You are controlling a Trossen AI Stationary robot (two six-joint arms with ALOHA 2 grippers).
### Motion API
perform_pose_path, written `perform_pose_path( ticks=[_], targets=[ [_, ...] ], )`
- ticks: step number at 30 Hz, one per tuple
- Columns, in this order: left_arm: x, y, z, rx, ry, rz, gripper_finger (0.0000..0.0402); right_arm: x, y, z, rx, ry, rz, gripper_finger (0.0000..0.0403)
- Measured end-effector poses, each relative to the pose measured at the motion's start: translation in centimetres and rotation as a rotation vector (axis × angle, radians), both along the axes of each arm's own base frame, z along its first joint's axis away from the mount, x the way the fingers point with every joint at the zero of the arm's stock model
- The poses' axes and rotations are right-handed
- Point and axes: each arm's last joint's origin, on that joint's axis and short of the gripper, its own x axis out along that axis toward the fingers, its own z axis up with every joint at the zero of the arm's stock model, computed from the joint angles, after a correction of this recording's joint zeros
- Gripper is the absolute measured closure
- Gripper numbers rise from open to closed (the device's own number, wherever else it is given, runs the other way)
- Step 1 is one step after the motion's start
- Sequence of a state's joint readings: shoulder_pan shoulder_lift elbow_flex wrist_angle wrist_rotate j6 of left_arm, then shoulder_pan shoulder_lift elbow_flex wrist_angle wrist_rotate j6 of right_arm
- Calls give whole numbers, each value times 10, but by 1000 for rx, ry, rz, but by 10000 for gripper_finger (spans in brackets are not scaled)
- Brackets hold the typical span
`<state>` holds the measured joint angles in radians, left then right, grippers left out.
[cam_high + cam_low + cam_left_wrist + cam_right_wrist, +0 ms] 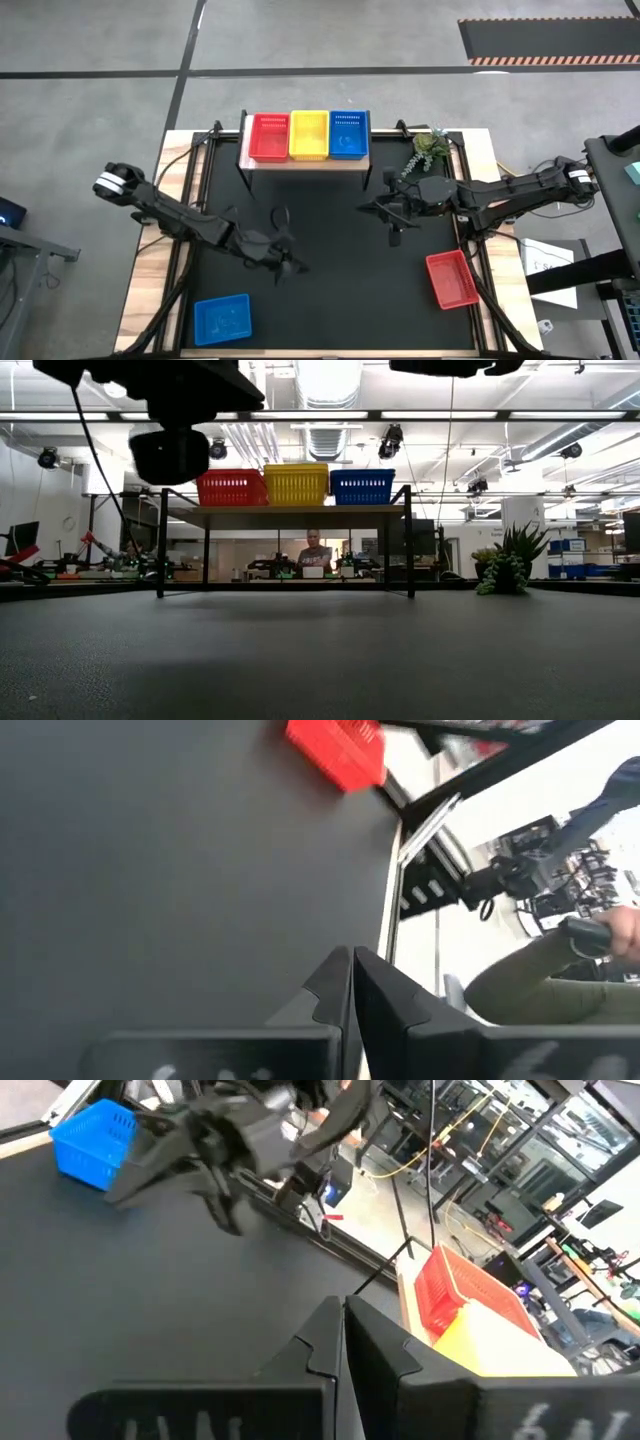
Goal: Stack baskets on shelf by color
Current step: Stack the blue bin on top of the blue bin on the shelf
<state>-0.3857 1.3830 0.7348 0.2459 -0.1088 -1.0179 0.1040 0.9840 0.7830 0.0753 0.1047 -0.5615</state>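
The shelf (305, 163) stands at the table's far middle on thin black legs. On its plank, red (269, 136), yellow (309, 134) and blue (348, 133) baskets sit side by side; the low view shows them too (294, 485). One blue basket (222, 318) lies flat on the table near the front left. One red basket (452, 278) lies near the front right and also shows in the left wrist view (340, 750). My left gripper (296, 266) is shut and empty, left of the table's middle. My right gripper (372, 209) is shut and empty, in front of the shelf's right end.
A small potted plant (430, 150) stands at the far right, beside the shelf. The black table top (340, 290) lies bare between the two loose baskets. A person (314, 550) sits in the room beyond the shelf.
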Motion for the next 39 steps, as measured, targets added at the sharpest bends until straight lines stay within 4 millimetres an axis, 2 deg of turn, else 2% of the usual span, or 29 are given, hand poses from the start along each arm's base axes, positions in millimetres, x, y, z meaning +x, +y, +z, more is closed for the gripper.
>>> perform_pose_path(
  ticks=[8,13,18,25,29,32,39],
  targets=[
    [18,-46,4,-189,300,21,402,-1,0,-2,-14,18,3,394],
    [22,-73,15,-228,519,66,402,-1,0,-1,8,18,-3,394],
    [16,-93,26,-340,681,156,402,-1,0,-2,14,18,-5,394],
    [-5,-122,27,-506,979,218,402,-1,-1,-2,33,22,-14,393],
    [-21,-127,30,-515,1208,269,402,-1,-3,-2,40,28,-23,393],
    [-34,-123,28,-424,1302,355,402,-1,-3,-3,40,30,-26,393],
    [-33,-120,21,-331,1176,378,402,0,-7,-3,59,35,-46,393]
  ],
)
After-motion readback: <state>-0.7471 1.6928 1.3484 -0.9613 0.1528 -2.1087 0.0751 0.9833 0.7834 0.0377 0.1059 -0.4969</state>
